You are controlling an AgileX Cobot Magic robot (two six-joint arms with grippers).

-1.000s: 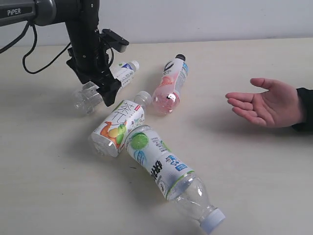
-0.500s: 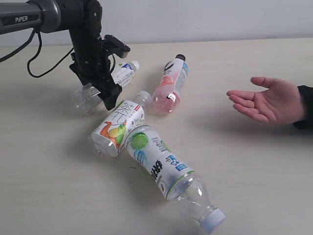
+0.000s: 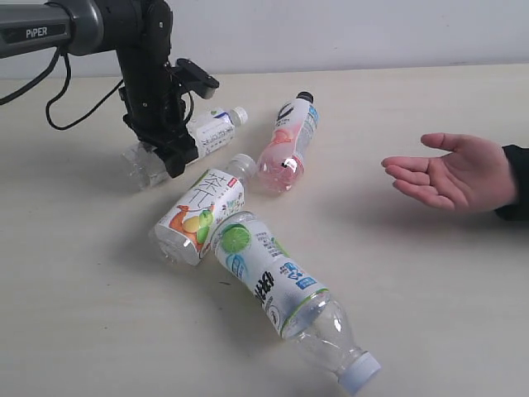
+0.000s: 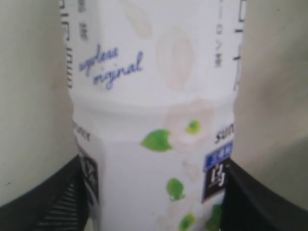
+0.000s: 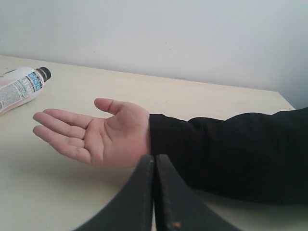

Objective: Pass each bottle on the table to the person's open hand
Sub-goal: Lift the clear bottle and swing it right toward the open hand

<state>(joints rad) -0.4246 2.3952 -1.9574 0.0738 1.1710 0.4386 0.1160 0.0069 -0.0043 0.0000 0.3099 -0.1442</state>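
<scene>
pink bottle (image 3: 285,153) black cap; slim bottle (image 3: 211,131) white label, green leaves.

You see the left gripper (image 3: 171,147) astride the slim bottle (image 3: 212,132) near the tabletop's (image 3: 430,298) far edge; the open hand (image 3: 456,175) at the right edge.

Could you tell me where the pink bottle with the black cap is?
Exterior view, centre: the pink black-capped plastic bottle lies on the beige table, base beside the cap of the orange-fruit-labelled bottle.
</scene>
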